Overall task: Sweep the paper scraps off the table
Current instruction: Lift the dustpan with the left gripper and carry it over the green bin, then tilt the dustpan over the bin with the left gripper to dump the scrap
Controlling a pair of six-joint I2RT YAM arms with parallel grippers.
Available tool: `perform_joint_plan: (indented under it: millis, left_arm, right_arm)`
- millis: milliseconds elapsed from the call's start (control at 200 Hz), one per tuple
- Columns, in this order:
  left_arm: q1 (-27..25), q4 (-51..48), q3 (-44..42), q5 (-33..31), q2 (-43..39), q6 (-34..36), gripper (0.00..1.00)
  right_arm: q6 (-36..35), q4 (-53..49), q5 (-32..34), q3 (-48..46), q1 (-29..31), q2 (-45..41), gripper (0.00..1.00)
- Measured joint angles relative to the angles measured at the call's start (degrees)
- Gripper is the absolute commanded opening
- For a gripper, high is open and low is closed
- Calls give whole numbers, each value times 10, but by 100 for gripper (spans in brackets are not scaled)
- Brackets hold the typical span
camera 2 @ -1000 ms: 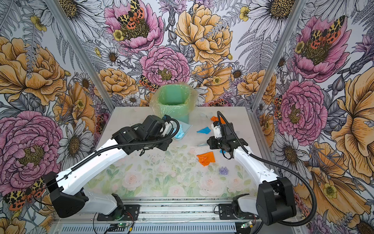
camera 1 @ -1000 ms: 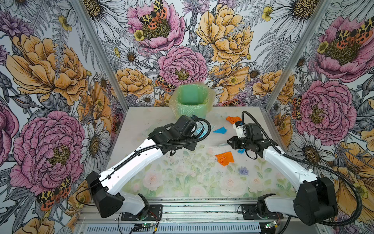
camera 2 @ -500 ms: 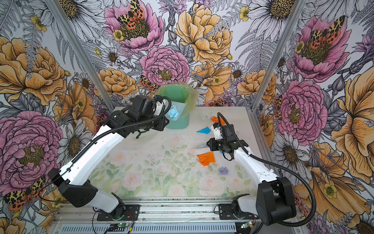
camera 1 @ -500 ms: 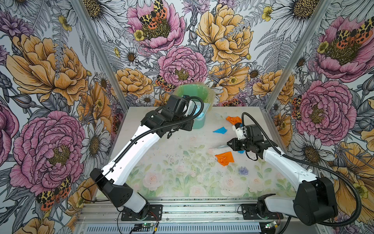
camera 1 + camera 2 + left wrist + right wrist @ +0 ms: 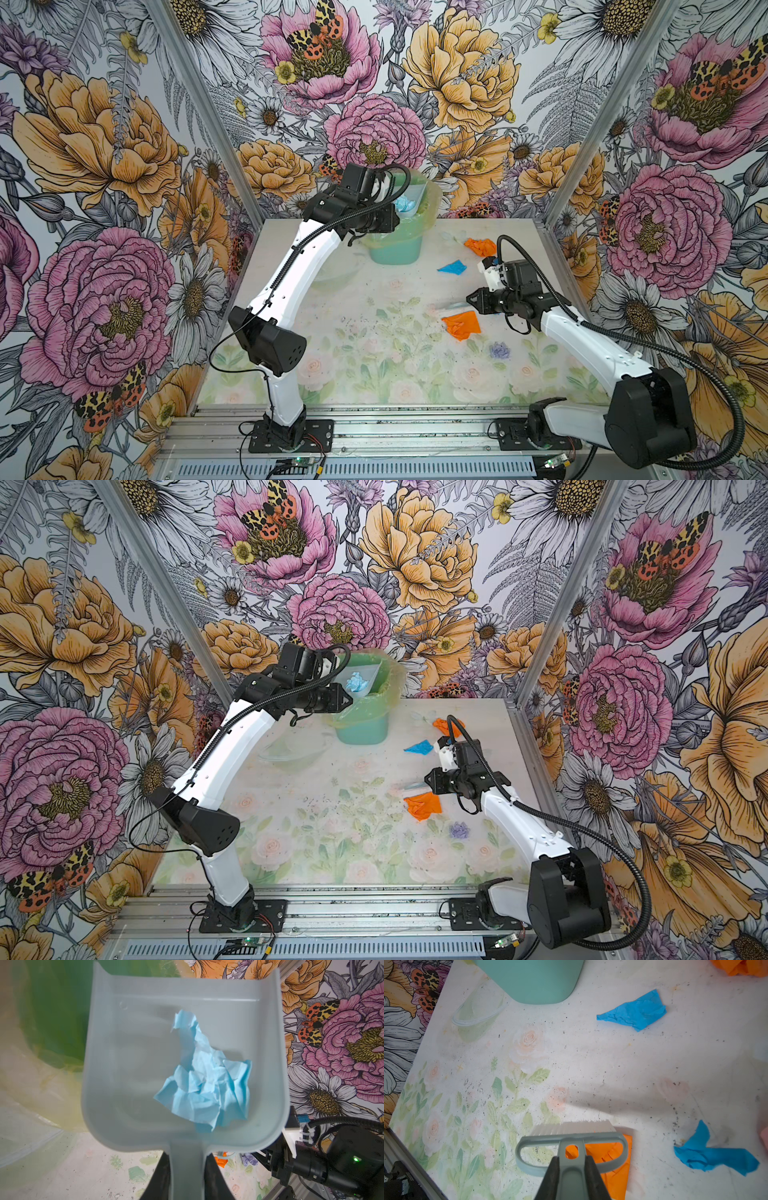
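Note:
My left gripper (image 5: pixel 186 1167) is shut on the handle of a pale grey-blue dustpan (image 5: pixel 135 1068), held over the green bin (image 5: pixel 395 249). A light blue paper wad (image 5: pixel 205 1088) lies in the pan. Low over the table (image 5: pixel 374 374), my right gripper (image 5: pixel 572 1165) is shut on a grey brush (image 5: pixel 571 1138), whose white bristles rest beside a flat orange scrap (image 5: pixel 461 326). More paper scraps lie on the table: a blue one (image 5: pixel 452 267), an orange wad (image 5: pixel 480 246) at the back right, and another blue one (image 5: pixel 712 1157).
The bin has a yellowish plastic liner (image 5: pixel 374 712) and stands at the table's back middle. A clear plastic bowl-like piece (image 5: pixel 475 1014) lies left of the bin. Silver rails (image 5: pixel 415 419) run along the front edge, and floral walls close in three sides.
My left arm has lifted the dustpan with the light blue wad from the table up over the bin's mouth. The right arm with the brush has hardly moved.

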Motion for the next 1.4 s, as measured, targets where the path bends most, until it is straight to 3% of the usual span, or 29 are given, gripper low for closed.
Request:
perform_joint_plan:
  millis: [340,711,1181,1401]
  left_arm:
    - [51,0,129,122,116,-71,0]
    - [73,-2,217,223,165,-144,0]
    - [79,89,209,331,181,-232,0]
    - [79,191,119,363,170,-287,0]
  right_arm:
    - [18,11,0,-19,0,-7,0]
    - [19,13,0,-19,0,-7,0]
    - [19,14,3,-19,0,-7,0]
    - [18,18,17,-19,0,-7,0]
